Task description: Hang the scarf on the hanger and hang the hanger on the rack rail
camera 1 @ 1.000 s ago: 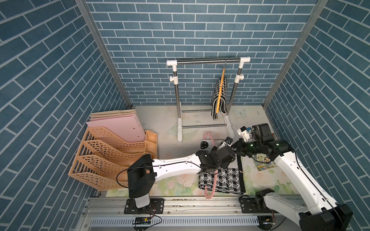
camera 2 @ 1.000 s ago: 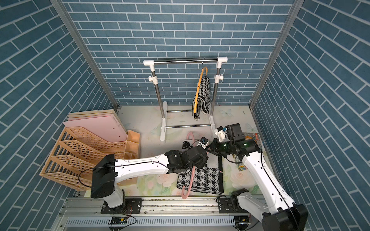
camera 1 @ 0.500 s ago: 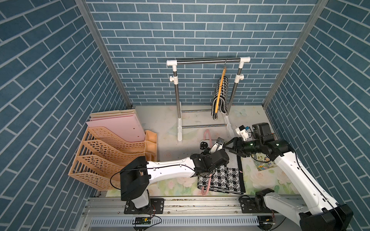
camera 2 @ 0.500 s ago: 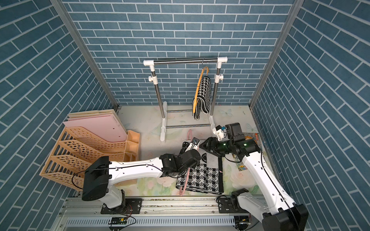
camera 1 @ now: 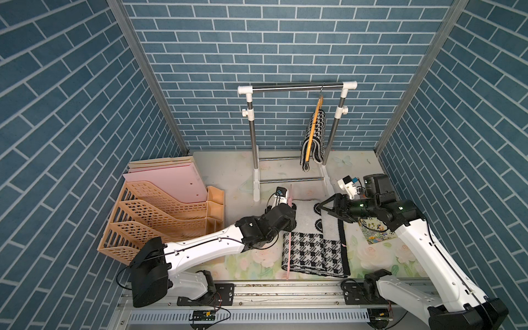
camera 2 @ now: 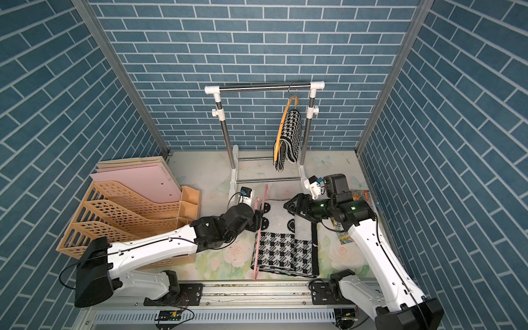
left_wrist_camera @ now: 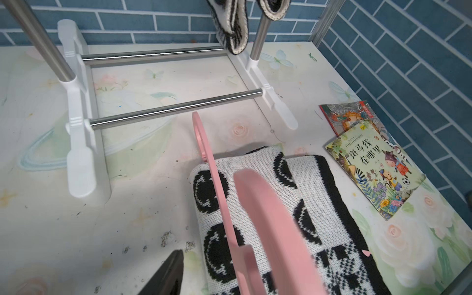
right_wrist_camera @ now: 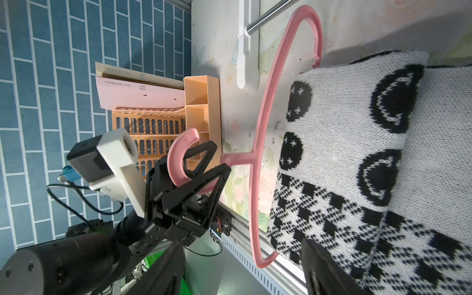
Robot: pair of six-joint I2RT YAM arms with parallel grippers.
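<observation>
Three blue-brick walls (camera 1: 285, 43), floral tabletop (camera 1: 225, 171); left claw (right_wrist_camera: 221, 156) tight on pink hanger (left_wrist_camera: 268, 212), right claw (camera 1: 328, 211) open.

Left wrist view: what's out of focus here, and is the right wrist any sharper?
Left wrist view: the pink plastic hanger blurs close to the lens, while the black-and-white knitted scarf and the illustrated picture book are sharp. Right wrist view: the same hanger is crisp.

the black-and-white knitted scarf (camera 2: 285, 243) lies folded flat on the table (camera 1: 228, 177), smiley faces at one end. the pink hanger (right_wrist_camera: 251, 158) stands on edge along its side.
</observation>
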